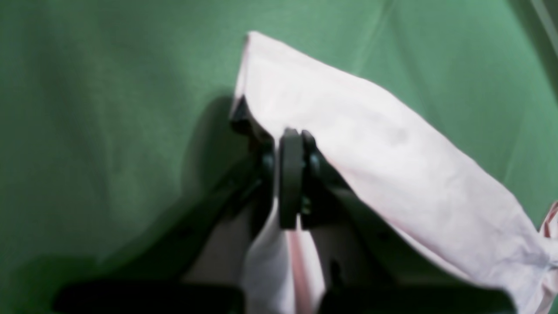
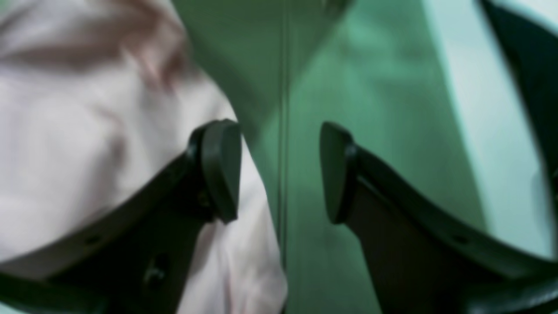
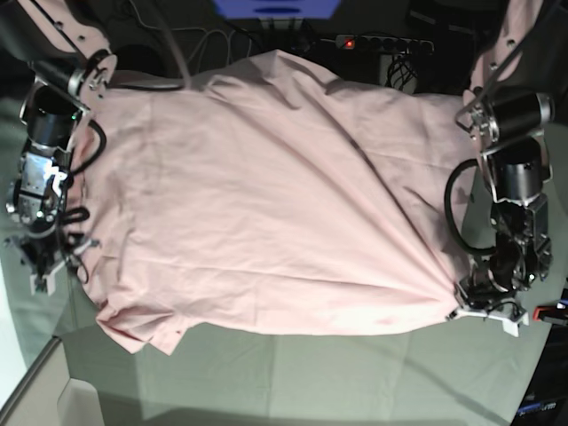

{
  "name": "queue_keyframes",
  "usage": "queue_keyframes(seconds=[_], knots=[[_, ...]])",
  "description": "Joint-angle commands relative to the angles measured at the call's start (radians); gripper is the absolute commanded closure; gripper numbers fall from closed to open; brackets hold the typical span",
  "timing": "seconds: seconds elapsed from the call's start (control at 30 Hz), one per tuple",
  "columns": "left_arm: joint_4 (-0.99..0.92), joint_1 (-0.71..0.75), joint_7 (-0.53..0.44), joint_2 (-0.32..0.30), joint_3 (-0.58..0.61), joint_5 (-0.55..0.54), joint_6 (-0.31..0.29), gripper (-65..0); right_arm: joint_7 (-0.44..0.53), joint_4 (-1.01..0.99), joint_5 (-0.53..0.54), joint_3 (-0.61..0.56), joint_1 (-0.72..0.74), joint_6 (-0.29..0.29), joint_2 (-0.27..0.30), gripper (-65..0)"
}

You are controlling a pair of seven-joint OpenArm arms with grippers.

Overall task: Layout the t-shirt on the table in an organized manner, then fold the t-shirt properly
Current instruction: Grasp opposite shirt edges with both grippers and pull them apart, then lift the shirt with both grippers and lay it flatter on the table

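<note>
The pale pink t-shirt (image 3: 266,204) lies spread over most of the table (image 3: 311,373), plain side up, with creases running toward its right-hand corner. My left gripper (image 3: 466,302) is at that corner. In the left wrist view its jaws (image 1: 291,174) are shut on a pinch of the pink t-shirt (image 1: 370,139), which lifts off the green table (image 1: 87,109). My right gripper (image 3: 40,266) is at the shirt's left edge. In the right wrist view it (image 2: 281,170) stands open with the t-shirt's edge and bare table (image 2: 370,109) between its fingers, and the t-shirt (image 2: 65,131) lies beside its left finger.
A power strip (image 3: 382,42) and cables lie beyond the table's far edge. A red clamp (image 3: 555,311) sits at the right edge. The table's near-left corner (image 3: 35,382) drops off to a pale floor. Bare cloth shows in front of the shirt.
</note>
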Motion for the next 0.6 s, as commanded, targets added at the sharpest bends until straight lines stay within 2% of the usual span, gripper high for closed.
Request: queue_keyframes(seconds=[0.0, 0.17, 0.4, 0.47, 0.57], knots=[[0.017, -0.036, -0.046, -0.013, 0.001, -0.011, -0.007, -0.2, 0.021, -0.024, 0.007, 0.000, 0.021, -0.003, 0.022, -27.1], [-0.008, -0.036, -0.073, -0.041, -0.001, -0.012, -0.007, -0.2, 0.059, -0.166, 0.007, 0.000, 0.051, -0.003, 0.039, -27.1], [-0.009, -0.020, -0.073, -0.050, -0.002, -0.015, -0.007, -0.2, 0.067, -0.185, 0.007, -0.003, 0.064, -0.002, 0.033, -26.1], [-0.009, -0.019, -0.073, -0.050, -0.004, -0.015, -0.007, -0.2, 0.068, -0.185, 0.007, -0.003, 0.070, 0.011, 0.033, -20.6], [-0.011, -0.019, -0.076, -0.050, -0.007, -0.014, -0.007, -0.2, 0.068, -0.185, 0.007, 0.001, 0.099, 0.051, 0.033, -2.3]])
